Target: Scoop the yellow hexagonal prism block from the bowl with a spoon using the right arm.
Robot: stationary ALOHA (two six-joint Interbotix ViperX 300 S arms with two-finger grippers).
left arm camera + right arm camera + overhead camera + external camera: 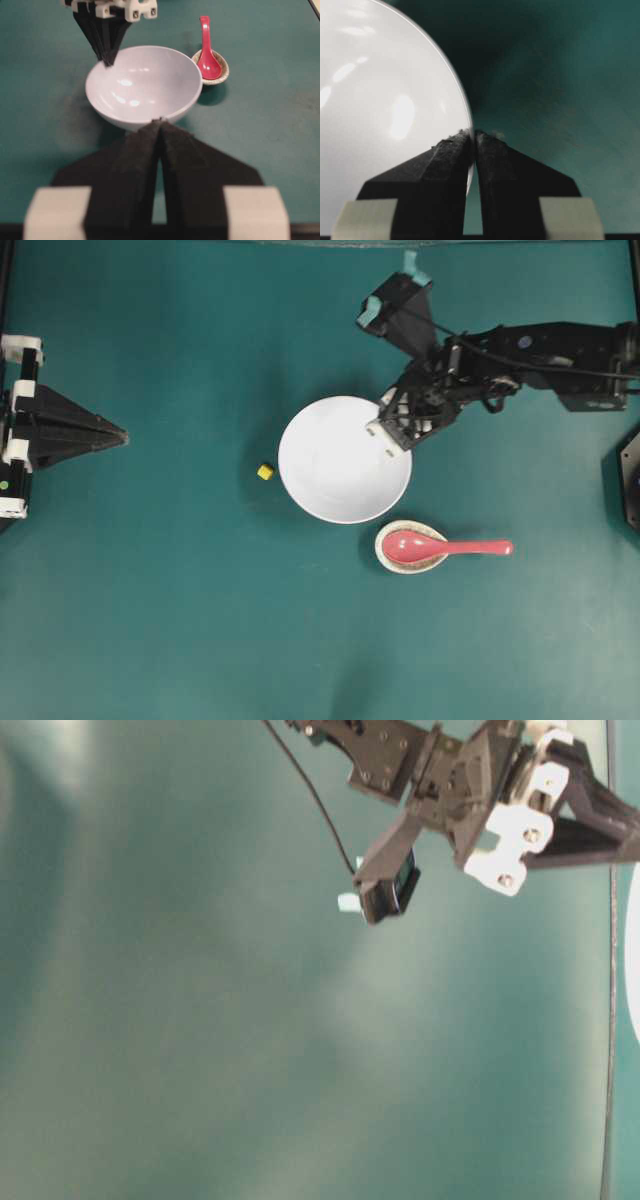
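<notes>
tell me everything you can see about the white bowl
The bowl is a large, round, plain white dish with a glossy, ceramic-looking surface that shows light reflections. It sits upright on the teal table, and nothing shows inside it. The right gripper is closed on its thin rim, one finger inside and one outside. The yellow block lies on the table just outside it, and the speckled dish holding the spoon sits beside it.

A flat teal-green table top fills every view; it looks a bit worn and speckled up close; soft light falls on it; a dark edge runs along 1 side.
</notes>
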